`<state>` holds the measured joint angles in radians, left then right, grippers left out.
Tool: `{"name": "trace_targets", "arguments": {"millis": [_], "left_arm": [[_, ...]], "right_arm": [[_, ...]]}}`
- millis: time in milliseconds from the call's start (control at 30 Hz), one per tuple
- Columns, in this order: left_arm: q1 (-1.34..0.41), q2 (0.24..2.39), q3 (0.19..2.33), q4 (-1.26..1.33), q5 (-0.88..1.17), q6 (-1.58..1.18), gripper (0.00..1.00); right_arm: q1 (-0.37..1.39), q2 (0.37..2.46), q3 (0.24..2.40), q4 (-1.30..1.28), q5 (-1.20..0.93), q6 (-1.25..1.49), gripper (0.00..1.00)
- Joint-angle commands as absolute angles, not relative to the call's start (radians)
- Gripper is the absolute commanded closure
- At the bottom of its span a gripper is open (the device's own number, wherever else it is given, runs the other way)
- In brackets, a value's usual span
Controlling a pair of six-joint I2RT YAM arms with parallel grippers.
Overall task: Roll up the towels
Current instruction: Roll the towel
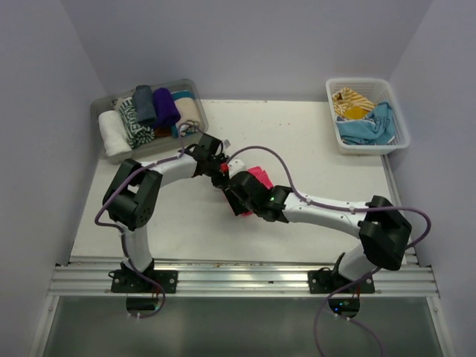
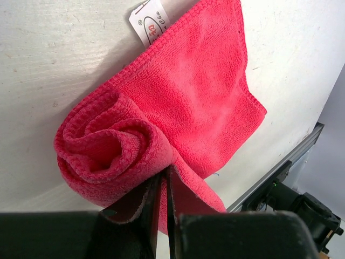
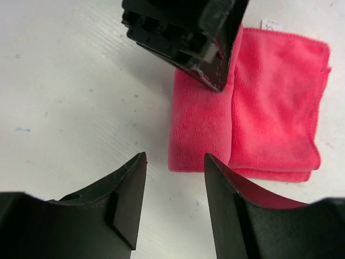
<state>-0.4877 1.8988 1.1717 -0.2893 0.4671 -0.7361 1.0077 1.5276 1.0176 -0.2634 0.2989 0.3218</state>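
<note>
Left gripper (image 2: 164, 186) pinches the hot pink towel (image 2: 199, 102) beside its rolled end at lower centre, probably to stop it unrolling; right gripper (image 3: 175, 159) has its fingers spread and empty.

- pink towel (image 1: 258, 177): in the top view, mostly covered by both gripper heads; small patches show.
- left gripper (image 2: 164, 181): fingertips sunk in the roll's seam, tips out of sight; body cut off by the bottom edge.
- label (image 2: 149, 21): print too small to read.
- right gripper (image 3: 175, 159): its right finger covers part of the pink towel's near edge.
- heaped towels (image 1: 368, 123) in the basket (image 1: 332, 111): partly behind its wall; count cannot be told.
</note>
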Motion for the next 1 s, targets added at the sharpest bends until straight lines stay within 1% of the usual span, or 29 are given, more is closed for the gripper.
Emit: {"name": "trace_targets", "arguments": {"millis": [0,133,500,600,633,667,700,733,767,800,833,867,900,933,967], "left_arm": [[-0.494,1.945,1.183,-0.316,0.423,-0.686,0.87],[-0.494,1.947,1.183,-0.316,0.428,-0.687,0.87],[-0.494,1.960,1.195,-0.314,0.439,-0.690,0.87],[-0.494,1.965,1.200,-0.313,0.446,-0.695,0.86],[-0.492,1.965,1.201,-0.313,0.448,-0.695,0.86],[-0.494,1.965,1.203,-0.313,0.449,-0.696,0.85],[-0.492,1.964,1.206,-0.313,0.454,-0.698,0.82],[-0.494,1.960,1.209,-0.319,0.454,-0.696,0.80],[-0.494,1.957,1.215,-0.322,0.456,-0.696,0.77],[-0.492,1.951,1.218,-0.328,0.457,-0.695,0.70],[-0.489,1.935,1.223,-0.330,0.460,-0.693,0.66],[-0.486,1.924,1.227,-0.330,0.465,-0.692,0.62],[-0.483,1.911,1.232,-0.334,0.463,-0.687,0.52],[-0.476,1.884,1.236,-0.339,0.465,-0.684,0.48],[-0.469,1.869,1.244,-0.344,0.465,-0.681,0.40]], "right_arm": [[1.081,1.592,1.094,-0.334,0.557,0.187,0.50],[1.117,1.667,1.124,-0.316,0.571,0.153,0.49],[1.124,1.828,1.104,-0.236,0.594,0.120,0.50],[1.124,1.873,1.094,-0.229,0.629,0.153,0.55],[1.124,1.884,1.094,-0.238,0.640,0.167,0.63],[1.124,1.891,1.092,-0.242,0.655,0.179,0.67],[1.123,1.896,1.089,-0.245,0.661,0.202,0.73],[1.123,1.891,1.086,-0.247,0.666,0.216,0.84],[1.120,1.884,1.068,-0.244,0.649,0.228,0.90],[1.117,1.866,1.056,-0.235,0.629,0.248,0.94],[1.108,1.830,1.040,-0.209,0.602,0.258,0.99],[1.086,1.804,1.004,-0.189,0.556,0.267,1.00],[1.068,1.783,0.987,-0.173,0.487,0.294,1.00],[1.051,1.741,0.971,-0.151,0.441,0.305,1.00],[1.013,1.723,0.942,-0.137,0.395,0.316,1.00]]}}
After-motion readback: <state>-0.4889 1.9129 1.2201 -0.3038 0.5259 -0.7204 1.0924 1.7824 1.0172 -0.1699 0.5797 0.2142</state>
